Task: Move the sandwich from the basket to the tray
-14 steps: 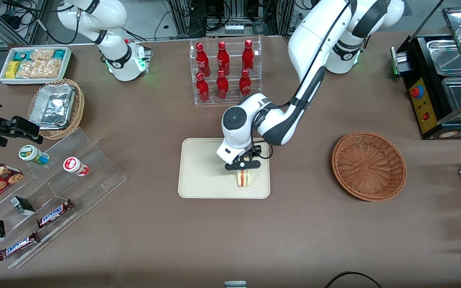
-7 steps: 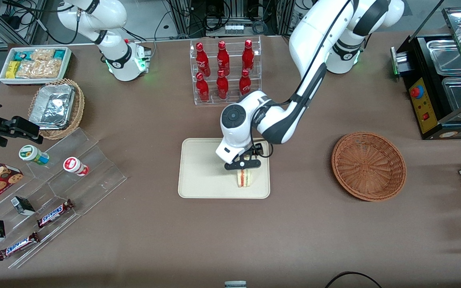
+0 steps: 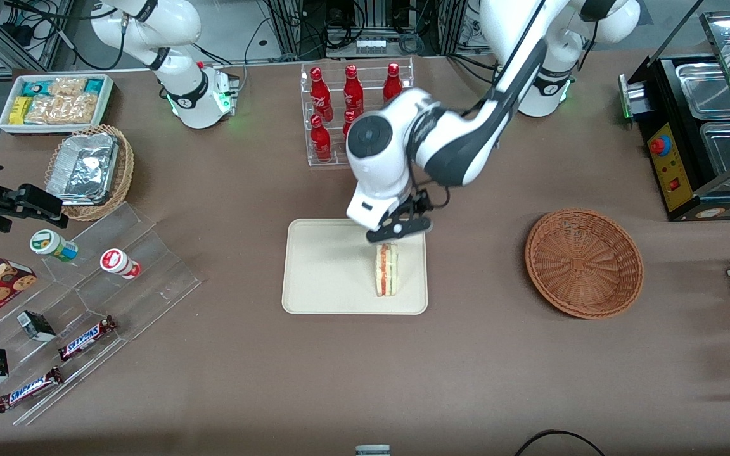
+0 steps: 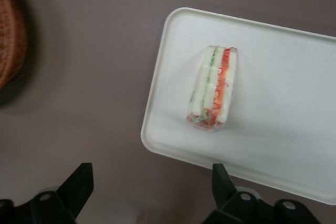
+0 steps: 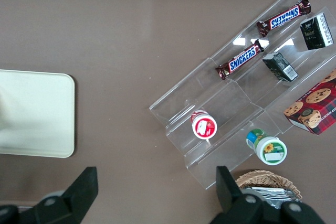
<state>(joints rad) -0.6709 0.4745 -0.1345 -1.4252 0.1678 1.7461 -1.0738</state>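
- Gripper (image 3: 398, 229) hangs above the tray (image 3: 320, 272), over its edge farthest from the front camera; fingers (image 4: 79, 184) spread wide, nothing between them.
- Sandwich (image 3: 386, 269) stands on its edge on the tray, filling stripes up, near the rim on the basket's side. Basket (image 3: 583, 262) sits well apart, nothing in it.
- My worry: that wedge is balanced on a narrow face. A table bump or a dip of the arm could tip it flat, maybe onto the rim.
- It's well below the fingers, so any sideways swing at this height should clear the wrap.
- I'd judge the placement done; lifting straight up looks safest.
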